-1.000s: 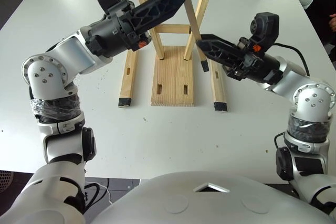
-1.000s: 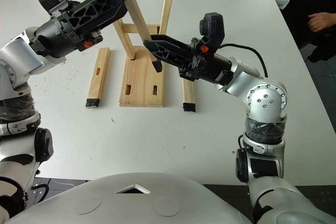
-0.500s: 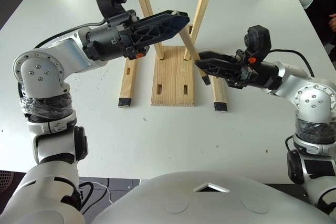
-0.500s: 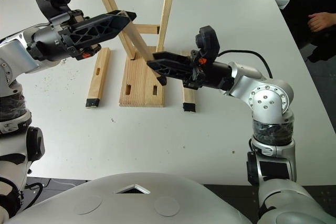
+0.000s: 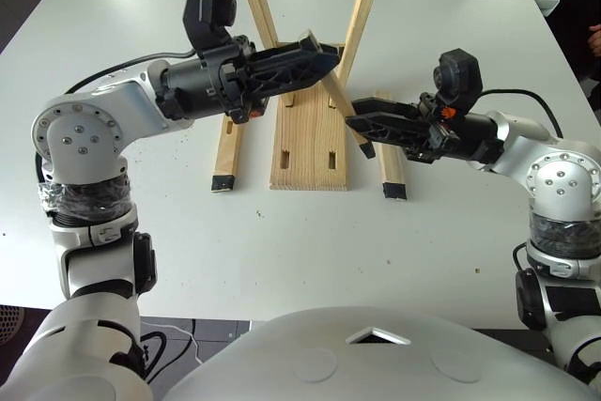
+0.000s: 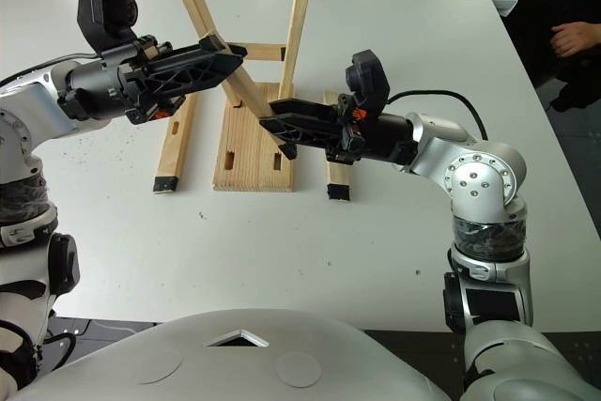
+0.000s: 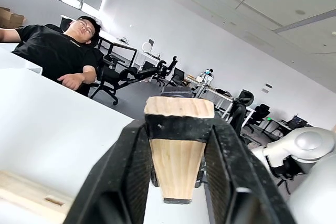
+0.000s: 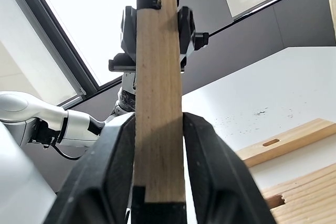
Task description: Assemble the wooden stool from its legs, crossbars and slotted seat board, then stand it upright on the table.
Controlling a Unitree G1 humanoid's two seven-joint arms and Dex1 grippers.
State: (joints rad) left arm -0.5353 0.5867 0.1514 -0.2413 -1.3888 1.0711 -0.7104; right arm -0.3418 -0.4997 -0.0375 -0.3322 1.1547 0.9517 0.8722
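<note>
Head view: tilted crossbar (image 6: 246, 94) is being held over the seat board (image 6: 246, 161) on the desk (image 6: 282, 232), upper end by left fingers (image 6: 202, 65), lower end by right fingers (image 6: 300, 126).
Left wrist: crossbar end (image 7: 178, 156) is being clamped between both fingers.
Right wrist: crossbar (image 8: 157, 103) is being clamped likewise.

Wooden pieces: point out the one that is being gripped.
The slanted crossbar over the seat board, clamped by the left end effector and right end effector. The left-side leg and right-side leg lie flat.
</note>
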